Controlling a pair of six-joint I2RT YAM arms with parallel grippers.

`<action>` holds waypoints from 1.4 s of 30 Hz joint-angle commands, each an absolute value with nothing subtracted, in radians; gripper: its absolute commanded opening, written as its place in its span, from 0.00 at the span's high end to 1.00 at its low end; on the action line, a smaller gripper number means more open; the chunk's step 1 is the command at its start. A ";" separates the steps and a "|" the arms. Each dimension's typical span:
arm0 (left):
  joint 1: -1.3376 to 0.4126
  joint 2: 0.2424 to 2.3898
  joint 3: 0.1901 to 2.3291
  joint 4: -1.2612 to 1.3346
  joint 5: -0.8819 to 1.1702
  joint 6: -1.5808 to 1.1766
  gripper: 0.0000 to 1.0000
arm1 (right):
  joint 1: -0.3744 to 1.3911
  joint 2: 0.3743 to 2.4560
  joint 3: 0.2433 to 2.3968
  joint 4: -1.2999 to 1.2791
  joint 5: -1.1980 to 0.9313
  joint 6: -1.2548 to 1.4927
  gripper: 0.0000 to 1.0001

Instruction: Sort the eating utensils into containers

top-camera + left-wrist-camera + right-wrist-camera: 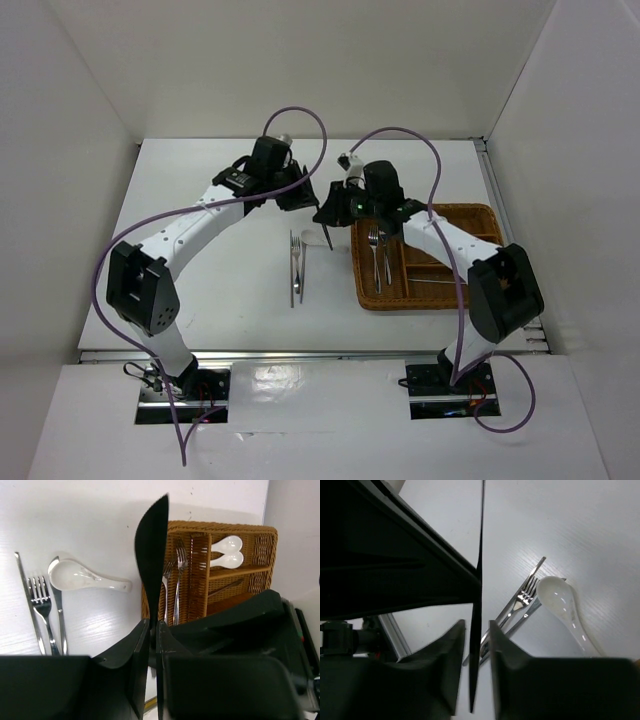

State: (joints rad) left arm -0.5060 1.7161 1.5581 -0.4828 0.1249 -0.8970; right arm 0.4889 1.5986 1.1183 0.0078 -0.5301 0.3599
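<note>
My left gripper [303,193] [152,630] is shut on a slim black knife [151,550], whose blade sticks out past the fingers. The same knife [327,238] [475,650] passes edge-on between the jaws of my right gripper [331,212] [476,624], which stand open with a thin gap on each side. On the table lie a silver fork [40,595] [522,597], two silver knives [27,600] and a white ceramic soup spoon [75,575] [560,602]. The brown wicker tray [412,303] [200,555] holds forks [375,250] [177,580] and two white spoons [227,552].
Both grippers meet above the table just left of the tray's left wall. The loose utensils [297,262] lie in a tight group near the table's middle. White walls close in the table at the left, back and right.
</note>
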 commanded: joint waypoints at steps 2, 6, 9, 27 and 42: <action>-0.518 1.672 1.546 -0.430 0.176 -0.899 0.79 | 0.499 1.612 1.181 0.031 -0.465 0.360 0.82; -0.518 1.672 1.546 -0.465 0.144 -0.890 0.68 | 0.499 1.612 1.221 -0.057 -0.324 0.408 1.00; -0.518 1.658 1.580 -0.529 0.025 -0.868 0.49 | 0.486 1.596 1.221 -0.142 -0.141 0.467 1.00; -0.414 1.565 1.485 -0.584 -0.181 -0.871 0.29 | 0.035 1.359 1.065 -0.742 0.419 1.215 1.00; -0.405 1.623 1.485 -0.594 -0.172 -0.862 0.29 | -0.025 1.472 1.012 -0.761 0.327 1.339 1.00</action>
State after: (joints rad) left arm -0.4107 1.6146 1.4822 -0.5991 -0.1707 -0.8669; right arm -0.0261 1.4380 1.0016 -0.7479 0.3321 1.3010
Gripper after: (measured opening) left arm 0.710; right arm 0.164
